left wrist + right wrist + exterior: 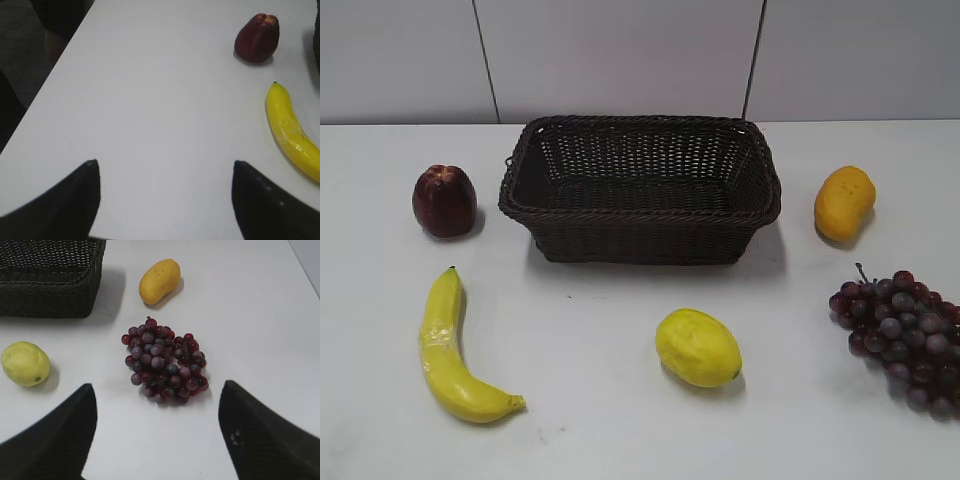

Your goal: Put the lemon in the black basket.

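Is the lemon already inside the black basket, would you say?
No, the lemon lies on the table in front of the black basket.

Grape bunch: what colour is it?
The grape bunch is dark reddish-purple, clearest in the right wrist view.

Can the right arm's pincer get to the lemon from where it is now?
Probably yes. The right pincer is open and the lemon lies bare on the table to its left. The grapes sit straight ahead, not between them, so it would only need to swing left.
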